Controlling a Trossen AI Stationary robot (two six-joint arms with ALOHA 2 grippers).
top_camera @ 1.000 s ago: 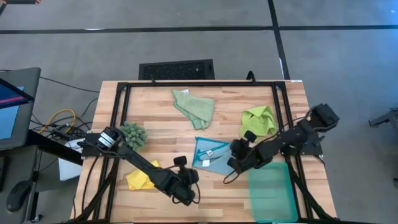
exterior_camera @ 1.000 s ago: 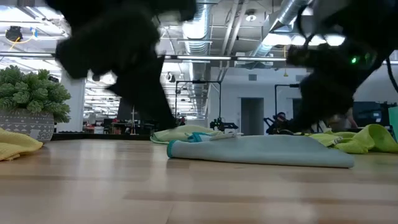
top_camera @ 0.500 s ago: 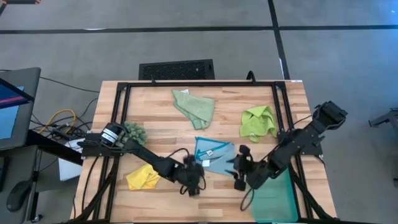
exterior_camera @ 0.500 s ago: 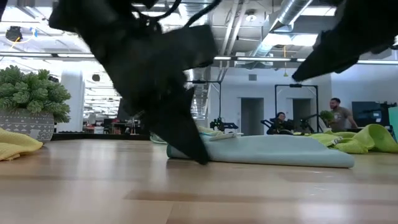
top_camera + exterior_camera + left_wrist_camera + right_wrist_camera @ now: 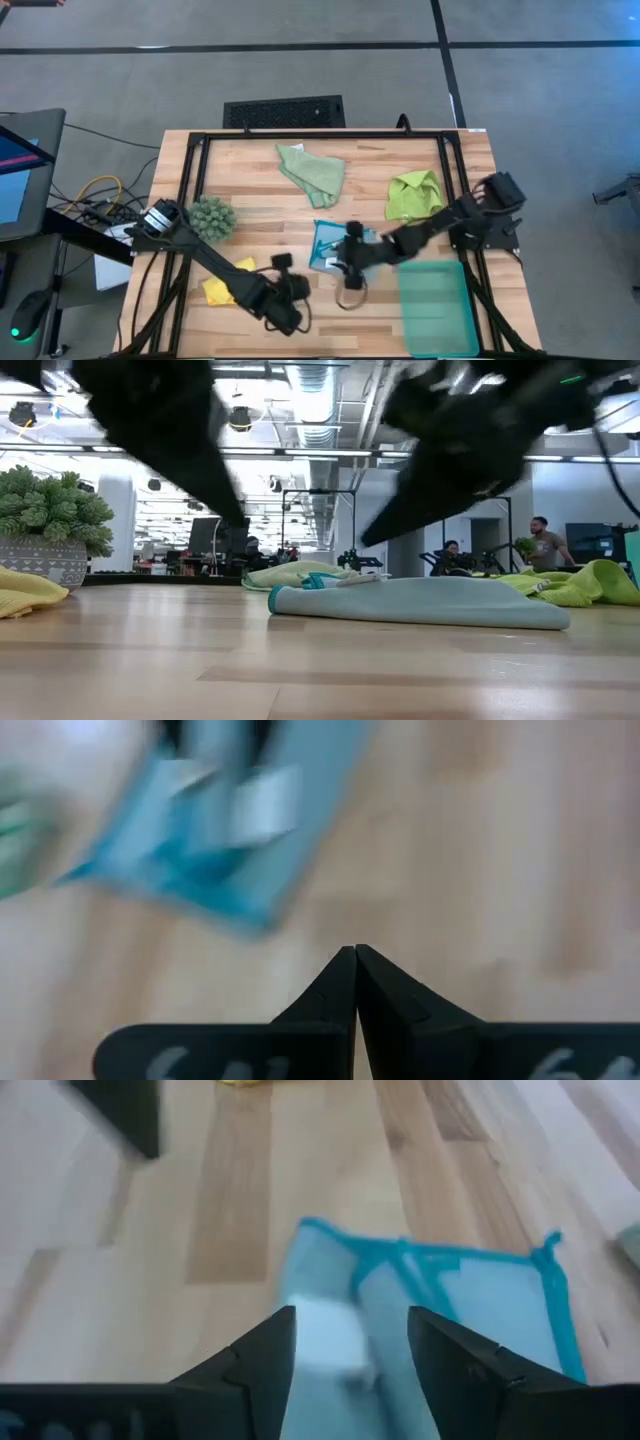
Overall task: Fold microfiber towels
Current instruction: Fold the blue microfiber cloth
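Note:
The folded light blue towel (image 5: 333,243) lies flat in the middle of the table, a white tag (image 5: 325,1335) on top. My right gripper (image 5: 345,262) hovers open just above its near edge, its fingers (image 5: 270,1342) standing over the cloth on either side of the tag, clear of it in the low view (image 5: 370,538). My left gripper (image 5: 292,305) is shut, raised over bare wood near-left of the towel (image 5: 220,830). The yellow towel (image 5: 225,287), sage green towel (image 5: 312,172) and lime green towel (image 5: 415,195) lie crumpled on the table.
A teal plastic tray (image 5: 437,305) sits at the near right, beside my right arm. A dark-green spiky clump (image 5: 213,215) stands at the left. A black frame (image 5: 320,133) borders the tabletop. Bare wood lies along the near edge between the yellow towel and the tray.
My right gripper has swung toward the near edge, then to the left, turning as it went, and now hangs over the blue towel's near edge. My left gripper dipped toward the table beside the towel's left end, then rose and drew back near-left. The towel has stayed put.

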